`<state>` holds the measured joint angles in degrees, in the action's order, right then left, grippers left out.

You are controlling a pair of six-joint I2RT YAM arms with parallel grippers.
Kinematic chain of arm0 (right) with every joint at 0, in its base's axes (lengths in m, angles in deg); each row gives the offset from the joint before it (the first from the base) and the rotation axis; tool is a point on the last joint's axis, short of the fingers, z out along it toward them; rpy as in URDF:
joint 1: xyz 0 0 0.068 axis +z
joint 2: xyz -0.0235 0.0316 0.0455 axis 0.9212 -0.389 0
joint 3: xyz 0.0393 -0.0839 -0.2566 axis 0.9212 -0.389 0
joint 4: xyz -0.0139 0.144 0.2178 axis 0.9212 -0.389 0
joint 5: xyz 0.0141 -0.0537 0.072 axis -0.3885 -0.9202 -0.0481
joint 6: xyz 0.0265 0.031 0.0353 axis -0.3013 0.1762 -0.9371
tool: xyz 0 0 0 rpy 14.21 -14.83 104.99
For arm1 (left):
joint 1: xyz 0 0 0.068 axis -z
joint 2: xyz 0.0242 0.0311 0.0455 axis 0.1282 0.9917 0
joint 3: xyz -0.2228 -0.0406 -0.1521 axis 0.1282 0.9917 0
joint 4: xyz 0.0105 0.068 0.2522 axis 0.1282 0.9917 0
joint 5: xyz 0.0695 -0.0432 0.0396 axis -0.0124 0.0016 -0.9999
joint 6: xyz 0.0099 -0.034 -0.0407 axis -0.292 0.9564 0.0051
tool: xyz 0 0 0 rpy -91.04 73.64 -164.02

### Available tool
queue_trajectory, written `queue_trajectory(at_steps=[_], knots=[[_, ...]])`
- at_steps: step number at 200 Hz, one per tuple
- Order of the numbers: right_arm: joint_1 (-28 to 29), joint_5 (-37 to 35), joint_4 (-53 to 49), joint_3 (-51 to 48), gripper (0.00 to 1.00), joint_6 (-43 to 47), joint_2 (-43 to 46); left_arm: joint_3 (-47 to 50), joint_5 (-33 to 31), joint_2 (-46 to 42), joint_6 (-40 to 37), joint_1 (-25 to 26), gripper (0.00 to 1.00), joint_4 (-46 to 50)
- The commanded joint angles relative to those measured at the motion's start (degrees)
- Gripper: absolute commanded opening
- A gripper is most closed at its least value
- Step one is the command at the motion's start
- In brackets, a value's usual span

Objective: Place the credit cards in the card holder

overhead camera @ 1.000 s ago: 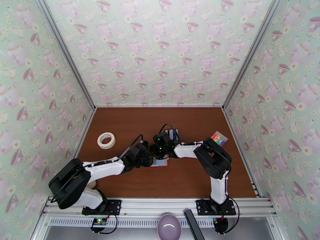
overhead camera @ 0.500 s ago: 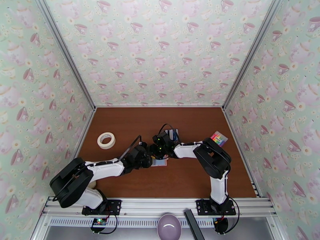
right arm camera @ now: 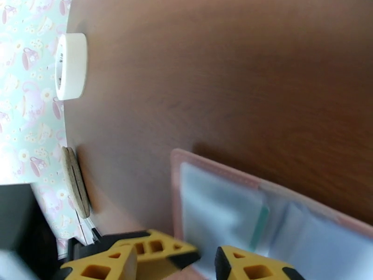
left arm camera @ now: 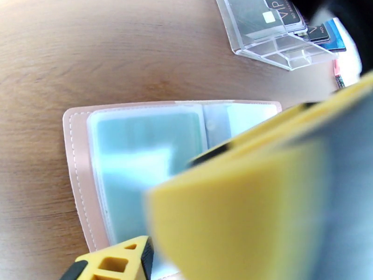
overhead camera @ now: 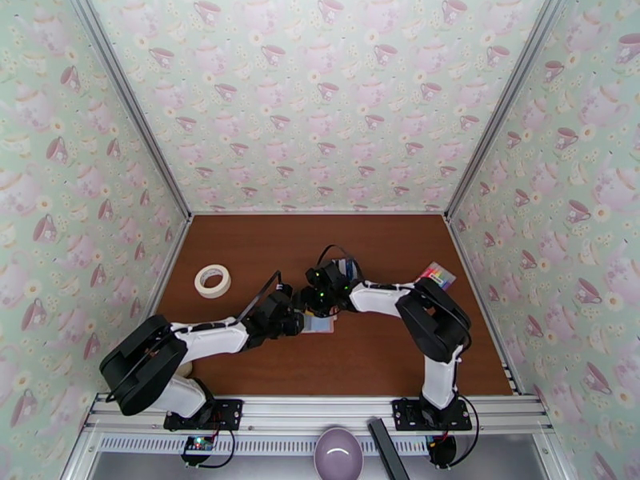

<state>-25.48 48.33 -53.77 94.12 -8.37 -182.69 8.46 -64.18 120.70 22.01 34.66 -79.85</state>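
I'm hovering my right jaws — part open, empty — over the card holder [left arm camera: 140, 145] lying open on the desk [left arm camera: 93, 52]; left jaws I cannot tell; brushing it risks dragging it askew

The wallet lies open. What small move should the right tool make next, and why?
Probably the right tool should go to the clear rack and take one of the cards. The pink wallet lies open, pockets showing; the cards stand in the rack, and this tool is open.
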Motion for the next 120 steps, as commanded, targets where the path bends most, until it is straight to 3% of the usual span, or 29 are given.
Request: queue_trajectory(at_steps=[1,48,93,120], knots=[[-1.90,-4.24,-8.67,3.59,0.51,5.11,5.76,1.88,-1.21,1.33,1.12,-0.42,0.34,3.14],[-8.39,-11.91,-19.35,5.42,0.54,13.53,12.02,2.49,-0.03,3.18,2.94,-0.45,0.34,-0.56],[-12.55,-31.06,-28.45,8.55,0.54,21.91,12.77,3.06,0.29,3.11,3.78,-0.40,0.35,-1.40],[-15.00,-32.99,-28.23,9.49,0.54,23.07,10.94,3.06,0.72,2.51,3.78,-0.45,0.35,-1.05]])
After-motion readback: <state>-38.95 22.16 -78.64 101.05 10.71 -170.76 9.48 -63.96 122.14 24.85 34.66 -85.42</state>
